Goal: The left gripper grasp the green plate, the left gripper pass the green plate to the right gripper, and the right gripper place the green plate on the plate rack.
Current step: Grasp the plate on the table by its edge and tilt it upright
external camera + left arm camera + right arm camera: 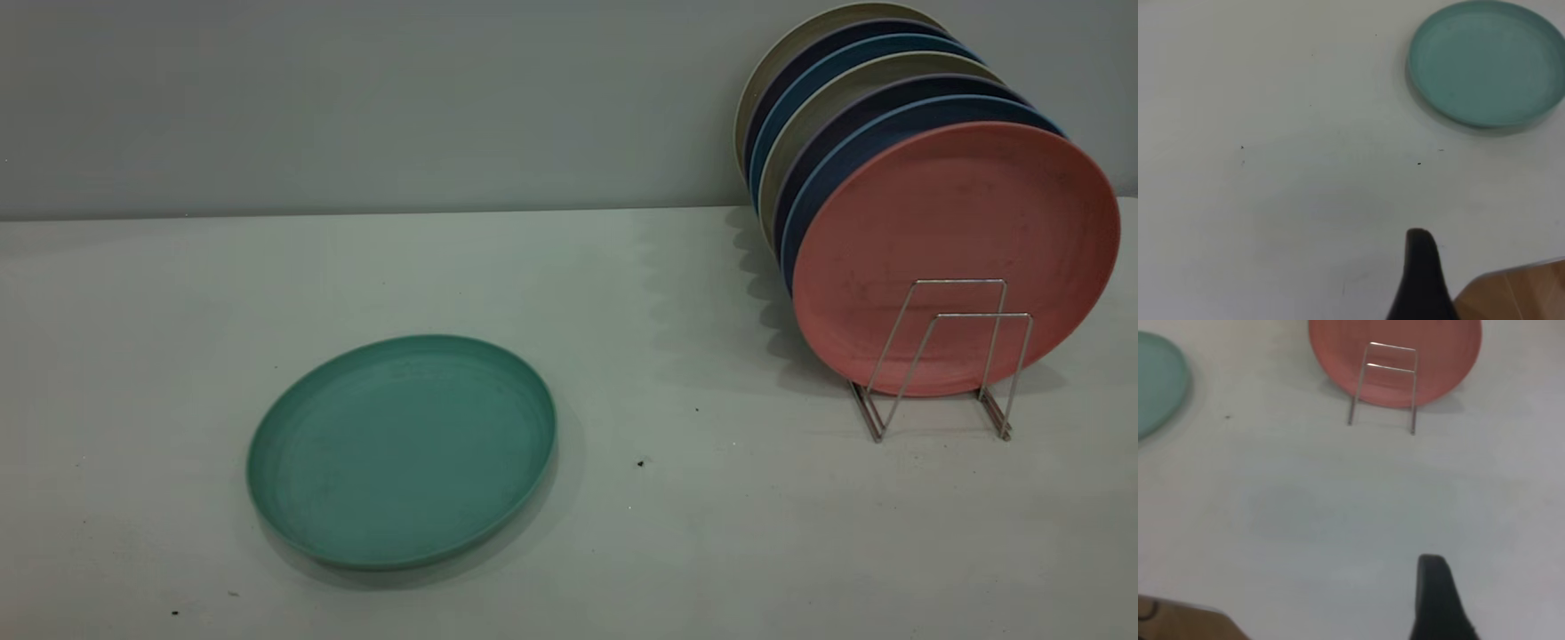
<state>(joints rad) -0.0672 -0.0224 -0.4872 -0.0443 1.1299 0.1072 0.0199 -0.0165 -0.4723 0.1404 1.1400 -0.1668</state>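
The green plate (400,449) lies flat on the white table, left of centre in the exterior view. Neither arm shows in that view. In the left wrist view, a black part of my left gripper (1421,280) hangs over bare table, well short of the green plate (1488,63). In the right wrist view, a black part of my right gripper (1438,600) is over bare table, far from the plate rack (1385,383), and the green plate's edge (1158,383) shows off to one side. The wire plate rack (947,356) stands at the right of the table.
A salmon-pink plate (956,249) stands upright at the front of the rack, with several blue and beige plates (853,116) behind it. A grey wall backs the table. A wooden surface (1518,293) shows beyond the table edge near both grippers.
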